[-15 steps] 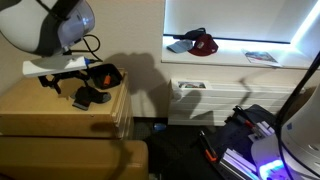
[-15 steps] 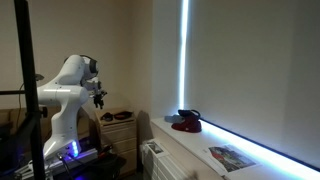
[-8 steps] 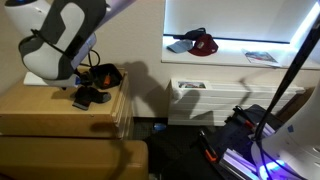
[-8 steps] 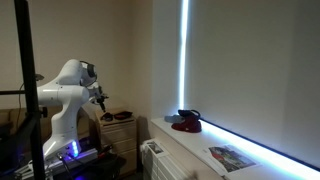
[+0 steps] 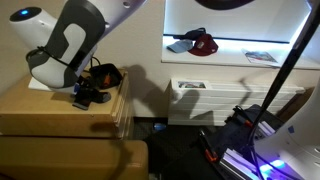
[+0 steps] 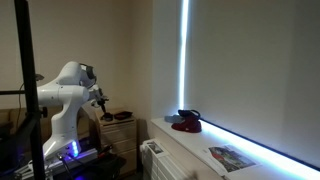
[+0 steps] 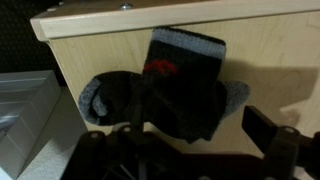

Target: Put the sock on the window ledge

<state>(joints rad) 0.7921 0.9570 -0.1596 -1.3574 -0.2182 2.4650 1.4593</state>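
A black sock [image 7: 185, 85] with a red mark and grey toe and heel lies on the pale wooden dresser top [image 7: 270, 60]. It shows as a dark bundle [image 5: 104, 74] in an exterior view. My gripper [image 7: 190, 140] is open and hangs just above the sock, one finger on each side; it also shows in both exterior views [image 5: 88, 96] [image 6: 101, 101]. The window ledge [image 5: 235, 62] [image 6: 190, 142] is white and lies close to the dresser.
A red and dark cap-like thing [image 5: 200, 42] [image 6: 187, 122] and a booklet [image 5: 260, 56] [image 6: 230, 157] lie on the ledge. A white radiator [image 5: 200, 95] stands under it. A black tray [image 7: 20, 110] lies beside the sock. Robot base with cables [image 5: 250, 140] stands on a raised mount.
The arm has come down over the dresser, bringing the gripper from above the sock to just over it. The sock has not moved.
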